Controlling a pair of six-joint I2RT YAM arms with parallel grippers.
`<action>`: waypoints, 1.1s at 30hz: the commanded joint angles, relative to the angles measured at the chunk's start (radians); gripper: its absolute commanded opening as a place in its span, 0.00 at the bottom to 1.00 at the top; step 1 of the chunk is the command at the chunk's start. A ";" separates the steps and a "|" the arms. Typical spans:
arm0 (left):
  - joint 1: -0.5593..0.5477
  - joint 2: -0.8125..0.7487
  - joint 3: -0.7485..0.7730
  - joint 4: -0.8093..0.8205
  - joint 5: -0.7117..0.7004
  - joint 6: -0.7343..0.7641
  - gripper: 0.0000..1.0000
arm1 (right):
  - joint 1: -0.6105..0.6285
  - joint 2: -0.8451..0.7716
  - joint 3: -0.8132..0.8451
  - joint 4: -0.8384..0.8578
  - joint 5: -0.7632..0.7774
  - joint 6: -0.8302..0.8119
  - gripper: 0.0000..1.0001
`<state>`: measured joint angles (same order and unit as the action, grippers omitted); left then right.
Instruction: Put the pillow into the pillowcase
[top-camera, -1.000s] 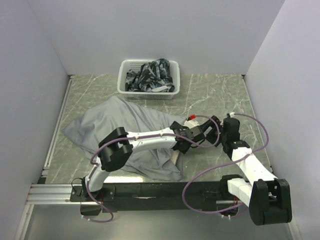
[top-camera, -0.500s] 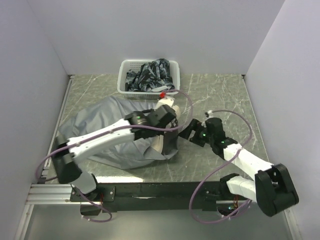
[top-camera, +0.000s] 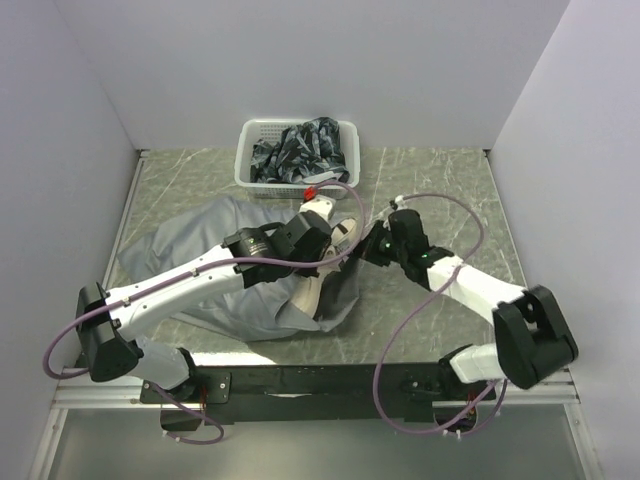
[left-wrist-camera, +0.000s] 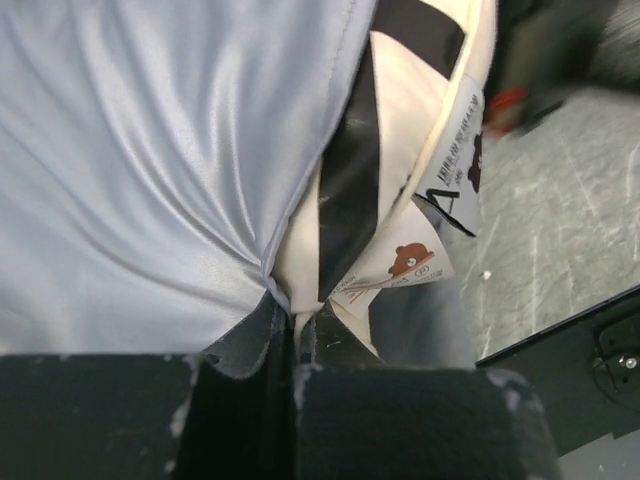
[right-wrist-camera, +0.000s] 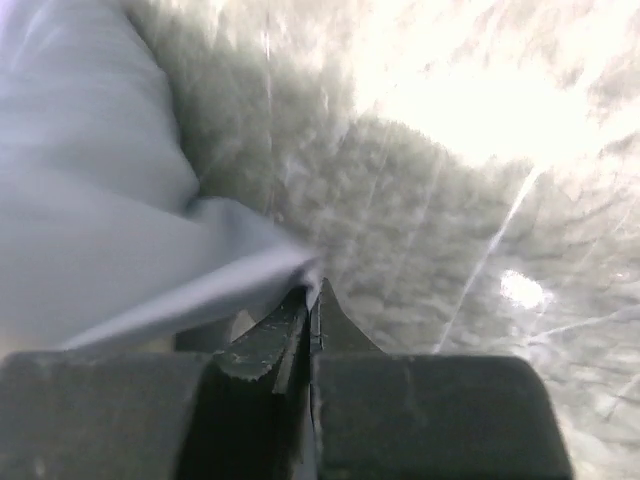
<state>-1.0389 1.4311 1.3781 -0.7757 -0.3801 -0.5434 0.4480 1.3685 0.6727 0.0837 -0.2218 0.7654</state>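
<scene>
The pillow (left-wrist-camera: 405, 120) sits mostly inside the pillowcase (top-camera: 190, 265). Its cream end (labels dangling) pokes out just ahead of the left gripper (left-wrist-camera: 297, 320), which pinches the pillowcase hem. The right gripper (right-wrist-camera: 312, 295) nips a grey corner above the marbled table (right-wrist-camera: 450, 250).

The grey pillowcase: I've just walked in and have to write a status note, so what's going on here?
Both arms are working at the opening of the pillowcase. The left gripper is shut on its hem, right beside the pillow, whose cream end with its labels sticks out. The right gripper is shut on another bit of the grey edge. Most of the pillow appears to be inside already.
</scene>
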 joint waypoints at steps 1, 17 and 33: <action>0.085 -0.057 -0.088 0.059 0.055 -0.018 0.01 | -0.055 -0.198 0.146 -0.232 0.201 -0.035 0.00; 0.231 -0.165 -0.277 0.217 0.150 -0.144 0.01 | -0.158 -0.373 -0.013 -0.352 0.268 -0.103 0.29; 0.231 -0.196 -0.393 0.412 0.233 -0.286 0.01 | 0.234 -0.447 -0.010 -0.359 0.481 -0.044 0.42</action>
<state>-0.8196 1.2713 0.9993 -0.4694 -0.1646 -0.7547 0.6319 0.8780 0.6365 -0.3450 0.2245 0.7105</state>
